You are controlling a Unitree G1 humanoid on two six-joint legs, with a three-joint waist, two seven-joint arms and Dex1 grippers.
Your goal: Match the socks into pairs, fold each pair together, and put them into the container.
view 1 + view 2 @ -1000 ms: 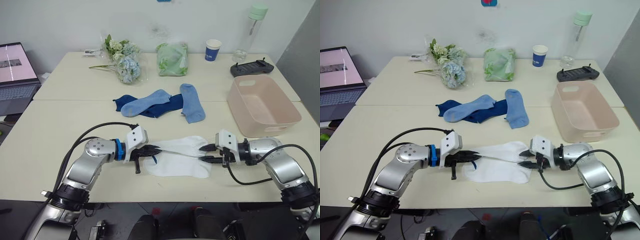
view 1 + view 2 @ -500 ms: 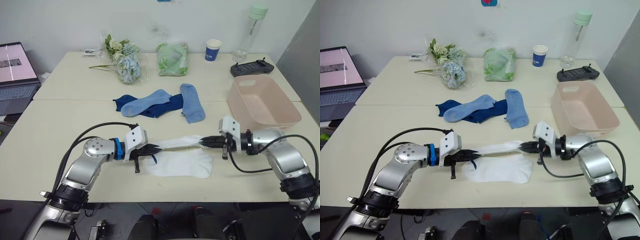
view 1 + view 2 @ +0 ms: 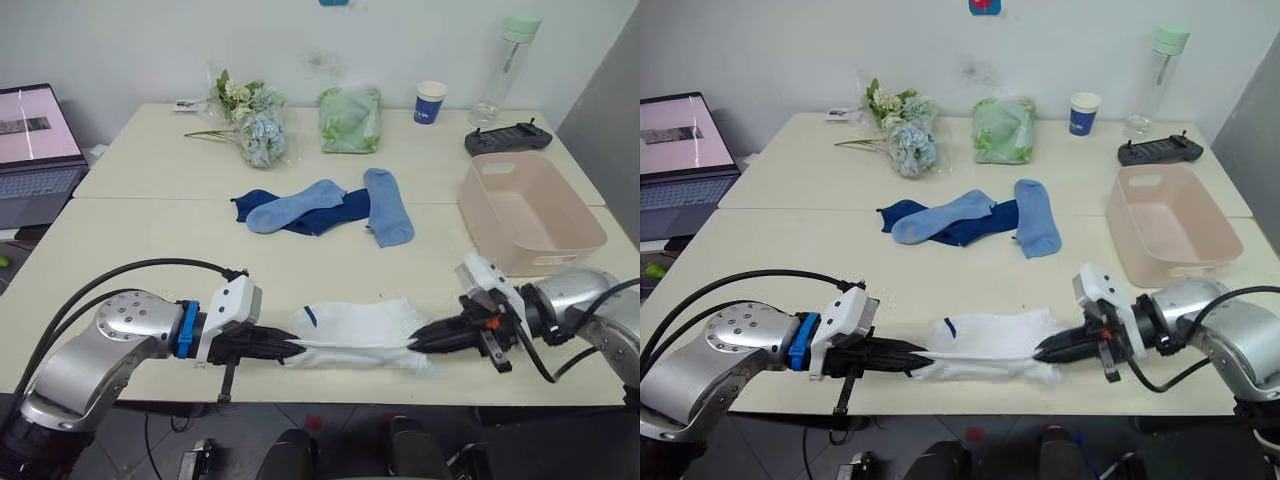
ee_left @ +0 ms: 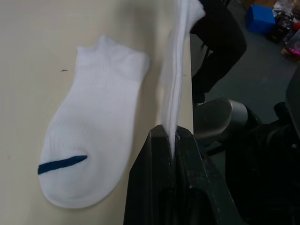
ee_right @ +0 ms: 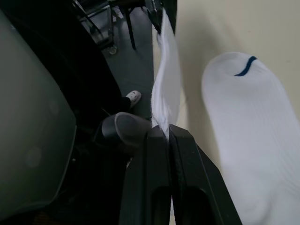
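Two white socks are at the table's near edge. One white sock with a short blue stripe lies flat. The other white sock is pulled taut just in front of it, over the table's edge. My left gripper is shut on its left end and my right gripper is shut on its right end. The left wrist view shows the held sock edge-on beside the flat sock. Two light blue socks lie over the dark navy socks mid-table. The pale pink container stands at the right.
Along the far side are a bunch of flowers, a green bag, a blue paper cup, a bottle and a black controller. A laptop sits at the far left.
My right gripper has shut on the white sock's end. Both grippers then carried it, stretched, from behind the flat sock to the table's near edge.
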